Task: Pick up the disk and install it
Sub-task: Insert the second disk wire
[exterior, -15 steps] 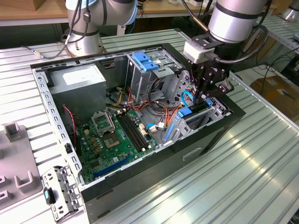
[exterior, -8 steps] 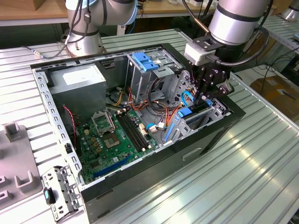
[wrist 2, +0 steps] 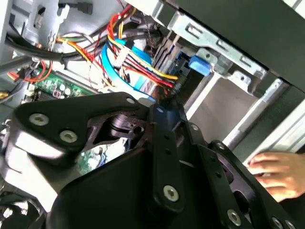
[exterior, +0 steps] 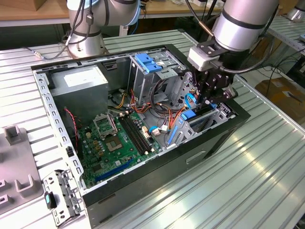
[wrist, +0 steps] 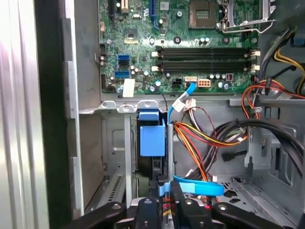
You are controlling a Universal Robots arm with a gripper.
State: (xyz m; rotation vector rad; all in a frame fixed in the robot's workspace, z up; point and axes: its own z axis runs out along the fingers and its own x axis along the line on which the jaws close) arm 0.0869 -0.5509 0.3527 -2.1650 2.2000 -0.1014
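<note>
Our claw hangs down inside the open computer case, at the end on the exterior view's right. It is open only a little, and we cannot tell if it holds anything. In the first wrist view the claw is very near the disk. The disk's bright blue frame stands upright in a slot of the low metal bay, just beside the green board. A flat blue cable runs past close to the claw.

There is a white sticker on the grey power box, and a small white label on the board. The writing on both is too small for us to read.

The case lies on its side with its wide side open. In it we see the green board, the grey power box, a tall metal cage with a blue latch on top, and a bunch of red, yellow and orange wires. The case sits on a grey ridged table. A small metal bracket lies on the table just beside the case.

In the second wrist view, a person's hand rests outside the case.
</note>
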